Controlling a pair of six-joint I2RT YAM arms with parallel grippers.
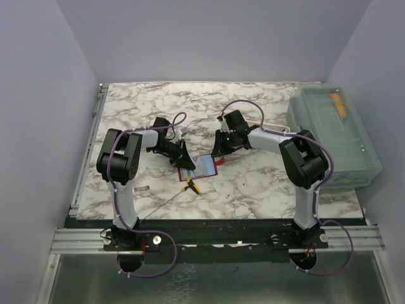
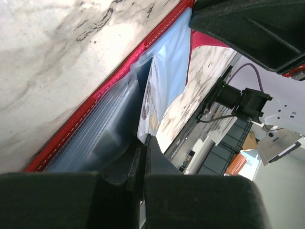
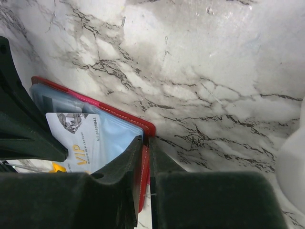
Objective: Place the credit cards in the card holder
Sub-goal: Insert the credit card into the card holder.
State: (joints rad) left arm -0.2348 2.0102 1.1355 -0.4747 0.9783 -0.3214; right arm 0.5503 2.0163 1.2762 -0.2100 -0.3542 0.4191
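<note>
Card holder (image 1: 201, 166) lies open near the middle of the tabletop (image 1: 266, 190), red with a blue-grey slotted lining. My left jaws are pressed together on the edge of the white card at 9 o'clock, and my right jaws nip the holder's red rim near 2 o'clock. The white card (image 3: 90, 140) looks only part-way into a slot, so if either thin grip slips, I judge the holder could fold or shift and spill it.
</note>
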